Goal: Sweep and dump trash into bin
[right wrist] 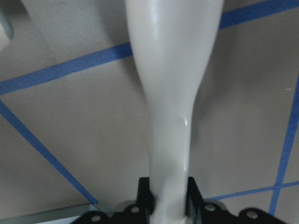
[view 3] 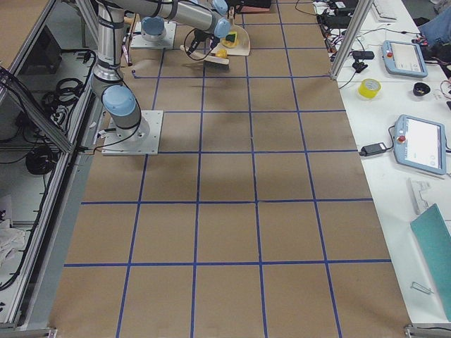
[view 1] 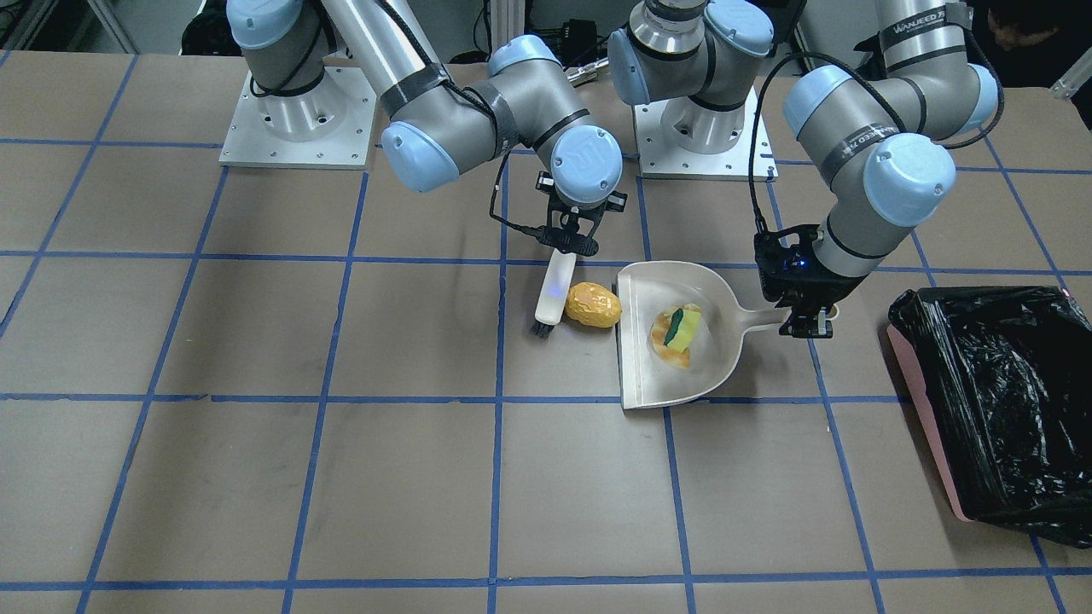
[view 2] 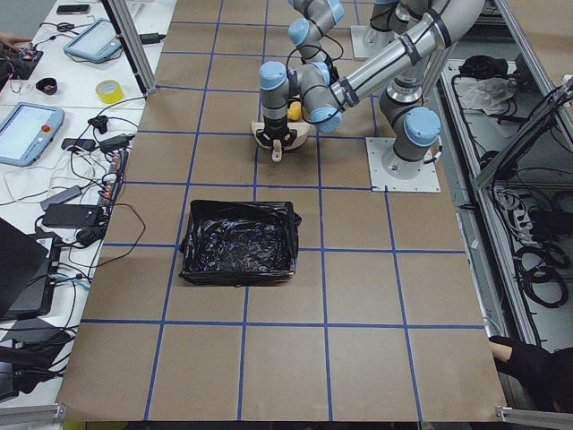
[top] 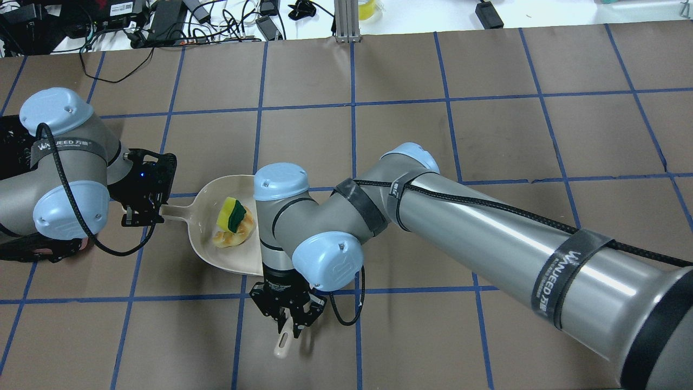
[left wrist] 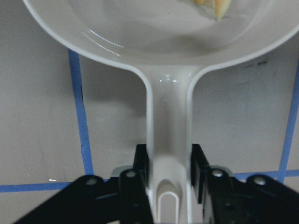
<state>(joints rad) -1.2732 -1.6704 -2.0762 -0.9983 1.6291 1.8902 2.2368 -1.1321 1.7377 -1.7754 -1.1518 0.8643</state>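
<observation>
Pink bin (view 1: 928, 422), lined in black plastic, sits closest to the front-facing camera, toward the tabletop's (view 1: 256, 477) end on the robot's left. Mid-tabletop, the left gripper (view 1: 806, 324) is closed on the handle of the cream dustpan (view 1: 674, 379), which holds the sponge (view 1: 685, 328) and pastry piece (view 1: 670, 351). The right gripper (view 1: 570, 243) clamps the brush (view 1: 553, 294) by its handle. The bristles sit just beside the golden roll (view 1: 593, 305), which lies on the tabletop just outside the pan's open lip. Sweeping looks nearly finished. Next, the roll needs a short push over the lip with the pan held steady. The right arm (top: 325, 216) hides the roll in the overhead view; the front-facing view shows it.
</observation>
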